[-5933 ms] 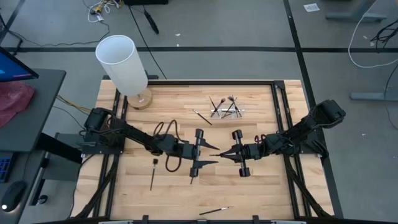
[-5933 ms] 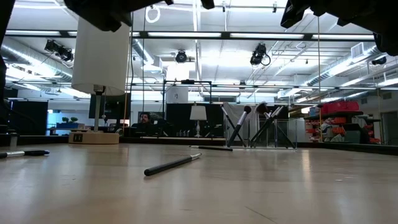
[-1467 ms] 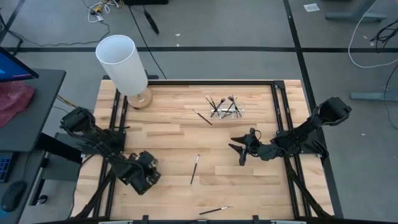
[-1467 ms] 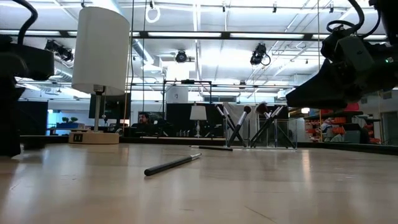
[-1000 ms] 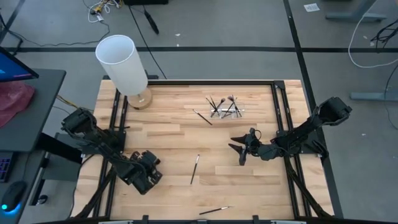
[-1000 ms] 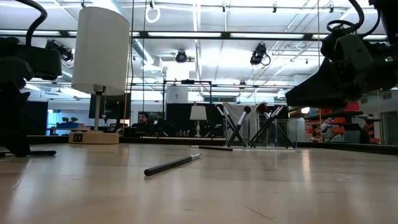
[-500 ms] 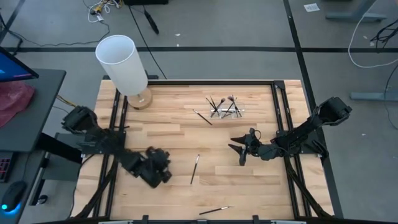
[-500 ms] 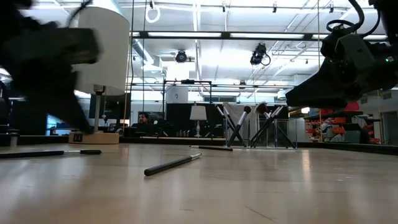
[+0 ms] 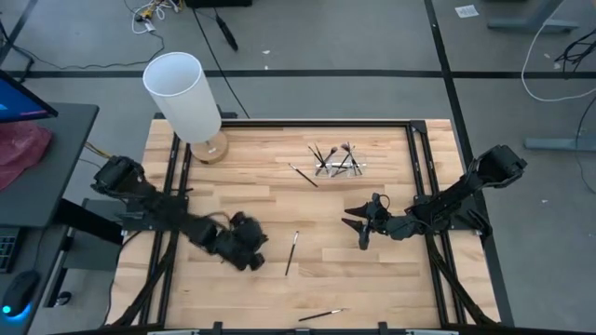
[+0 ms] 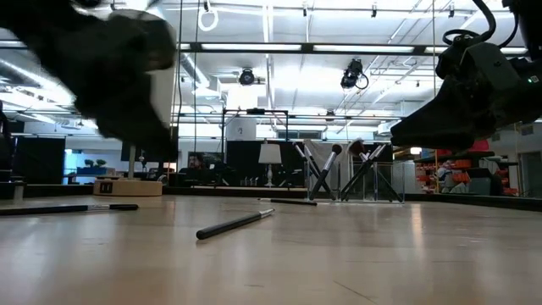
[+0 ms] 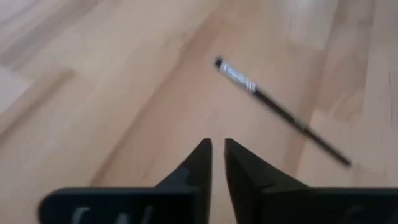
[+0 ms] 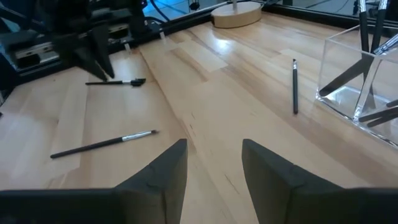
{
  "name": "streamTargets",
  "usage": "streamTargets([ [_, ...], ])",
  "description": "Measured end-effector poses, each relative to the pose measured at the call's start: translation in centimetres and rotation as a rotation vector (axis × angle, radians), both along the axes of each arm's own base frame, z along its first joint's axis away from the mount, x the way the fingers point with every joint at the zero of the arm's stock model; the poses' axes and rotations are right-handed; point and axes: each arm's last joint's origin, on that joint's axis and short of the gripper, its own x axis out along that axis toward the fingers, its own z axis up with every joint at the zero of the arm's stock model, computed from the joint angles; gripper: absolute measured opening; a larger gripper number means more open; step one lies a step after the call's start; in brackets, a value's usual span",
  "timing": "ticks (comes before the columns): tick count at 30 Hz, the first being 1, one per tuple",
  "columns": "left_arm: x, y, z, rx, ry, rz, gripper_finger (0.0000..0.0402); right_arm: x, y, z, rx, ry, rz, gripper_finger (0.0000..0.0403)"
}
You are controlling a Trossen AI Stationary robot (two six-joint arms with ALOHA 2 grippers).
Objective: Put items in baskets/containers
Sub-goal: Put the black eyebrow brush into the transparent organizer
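The clear holder (image 9: 339, 168) stands far right of centre with several brushes upright in it. One brush (image 9: 303, 174) lies beside it. A silver-banded brush (image 9: 291, 252) lies mid-table, and another (image 9: 321, 315) lies near the front edge. A dark brush (image 12: 115, 83) lies on the left, by my left arm. My left gripper (image 9: 247, 253) hovers just left of the mid-table brush (image 11: 280, 112), its fingers a narrow gap apart and nothing between them. My right gripper (image 9: 358, 228) hangs open above the table's right half, holding nothing.
A tall white cylinder (image 9: 182, 88) on a round wooden base (image 9: 212, 149) stands at the far left corner. Dark rails (image 9: 417, 186) run along the table's left and right sides. The mid-table brush lies between the two grippers.
My left gripper has risen from the table near the left front and swung toward the table's right edge and a little farther back, toward the mid-table brush. The dark brush on the left stays flat on the table where the gripper stood.
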Motion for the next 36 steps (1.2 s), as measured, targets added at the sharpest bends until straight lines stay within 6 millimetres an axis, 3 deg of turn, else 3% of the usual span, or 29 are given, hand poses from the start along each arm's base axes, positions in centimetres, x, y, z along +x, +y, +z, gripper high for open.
streamTargets([
  [4, -2.9, -2.4, -0.5, 0.0, -0.001, 0.078, 0.0106, 0.0, 0.0, 0.0, -0.001, 0.0, -0.002, 0.0157],
  [8, -5.8, -3.6, -1.0, 0.036, -0.019, 0.153, 0.0171, 0.0, 0.0, 0.0, -0.001, 0.0, -0.002, 0.0157],
  [13, -6.9, -4.8, -2.8, 0.191, -0.065, 0.126, 0.0201, 0.0, -0.1, 0.0, -0.012, -0.006, -0.029, 0.0157],
  [20, -6.7, -4.6, -7.1, 0.225, -0.029, 0.228, 0.0169, 0.0, -0.2, 0.0, -0.012, -0.008, -0.038, 0.0157],
  [24, -6.7, -4.5, -8.5, 0.214, -0.078, 0.296, 0.0154, 0.0, -0.2, 0.0, -0.012, -0.008, -0.038, 0.0157],
  [28, -6.9, -4.5, -9.2, 0.214, -0.054, 0.301, 0.0113, 0.0, -0.2, 0.0, -0.013, -0.008, -0.038, 0.0157],
  [32, -7.0, -4.9, -9.3, 0.201, -0.054, 0.284, 0.0027, 0.0, -0.2, 0.0, -0.013, -0.008, -0.038, 0.0157],
  [36, -6.8, -4.9, -9.3, 0.216, -0.055, 0.264, 0.0016, 0.0, -0.2, 0.0, -0.012, -0.008, -0.038, 0.0157],
])
